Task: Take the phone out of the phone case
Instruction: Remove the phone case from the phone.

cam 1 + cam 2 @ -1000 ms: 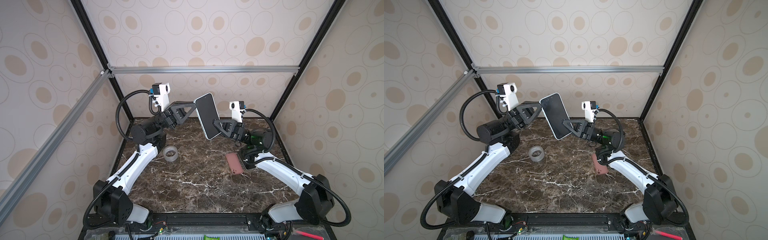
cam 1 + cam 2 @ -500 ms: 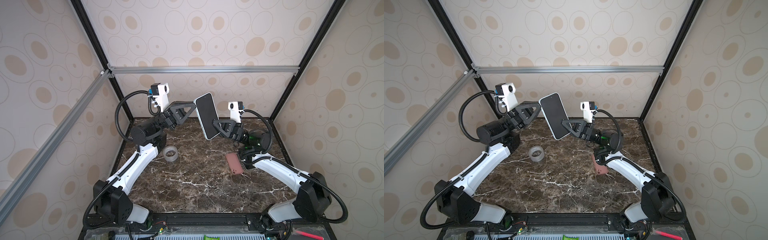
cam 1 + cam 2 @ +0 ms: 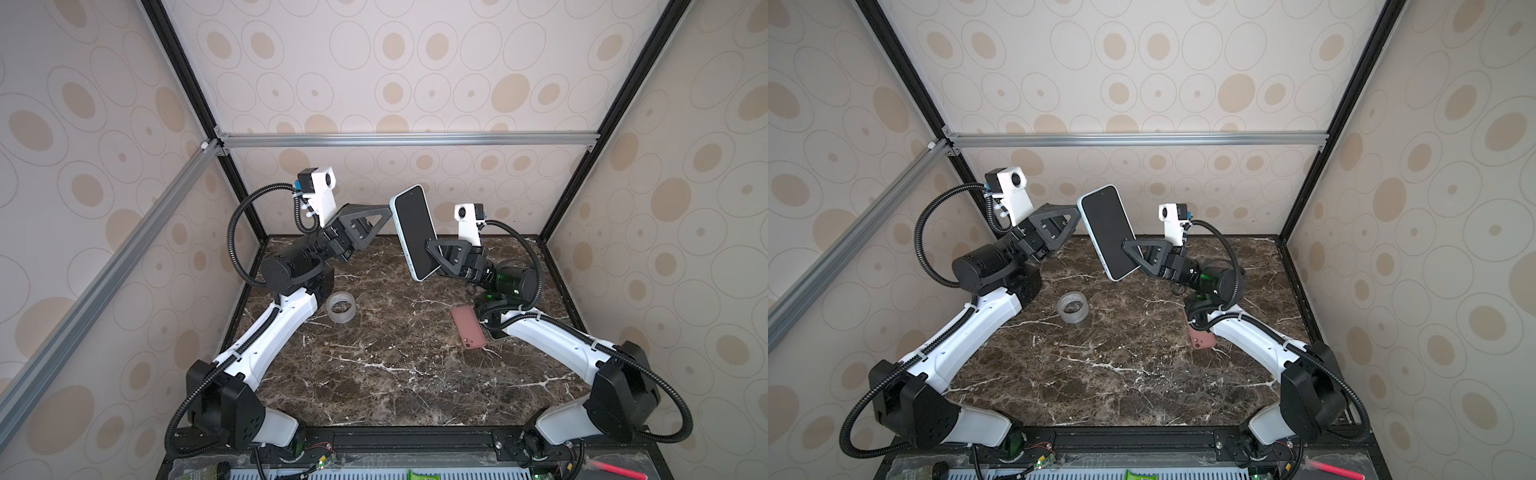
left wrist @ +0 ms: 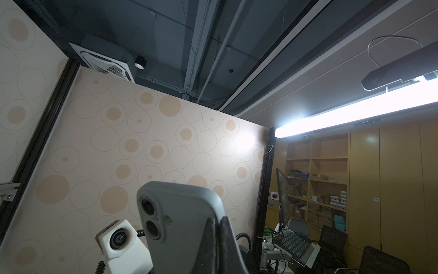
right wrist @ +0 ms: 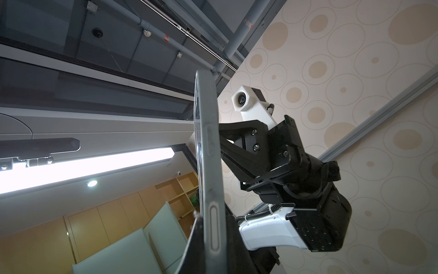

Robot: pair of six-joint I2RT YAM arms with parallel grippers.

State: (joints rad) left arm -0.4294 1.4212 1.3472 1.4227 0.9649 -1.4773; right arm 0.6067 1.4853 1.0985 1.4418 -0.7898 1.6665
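Hardly anything has moved since a second ago: both arms hold the phone at the same spot, high over the dark brown marble table (image 3: 395,374). The flat phone (image 3: 415,232) with the black glass front sits all the way inside its soft, pale grey-blue phone case (image 4: 182,225). It is tilted, with its top end up.

The right gripper (image 3: 430,249) is squeezed tight on the lower part, one finger on the glass and one on the back. The left gripper (image 3: 388,208) is closed too, with its tips at the top side edge of the case. I cannot tell if they nip the rim.

Both top views show the black glass. They also show a clear round roll of tape (image 3: 340,306) and a flat pink phone-shaped thing (image 3: 469,328) lying on the table, well apart. The wrist views miss those. The left wrist view shows the back of the case with two round camera holes. The right wrist view shows its thin side with long buttons.
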